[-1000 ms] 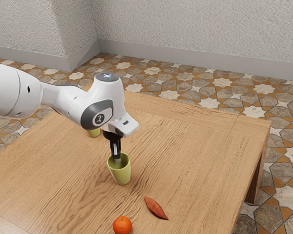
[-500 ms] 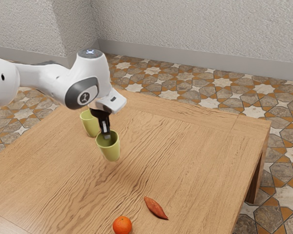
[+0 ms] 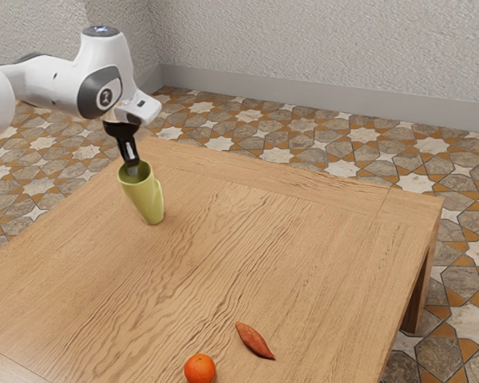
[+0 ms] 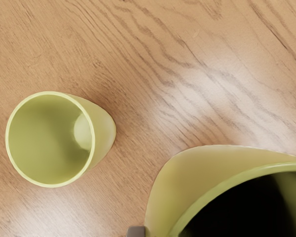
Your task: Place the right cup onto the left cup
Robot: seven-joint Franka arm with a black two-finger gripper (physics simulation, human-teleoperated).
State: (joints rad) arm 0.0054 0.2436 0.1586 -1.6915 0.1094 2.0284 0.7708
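Plainly, the pincer [image 3: 131, 168] clamps the raised cup [image 3: 140, 191], table [image 4: 138, 108] showing between its edge and the standing cup [image 4: 59, 139].

Perhaps a home room: patterned tile floor [image 3: 343, 167], textured pale walls [image 3: 327, 40], wooden table [image 3: 287, 263].

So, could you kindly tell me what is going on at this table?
The robot arm's gripper is holding one green cup by its rim, up off the table. The other green cup stands upright on the wood with its mouth open. The task is to put one onto the other, but the wrist view shows them side by side with a gap, so they are not stacked yet. An orange and a reddish, pointed thing lie elsewhere on the table.
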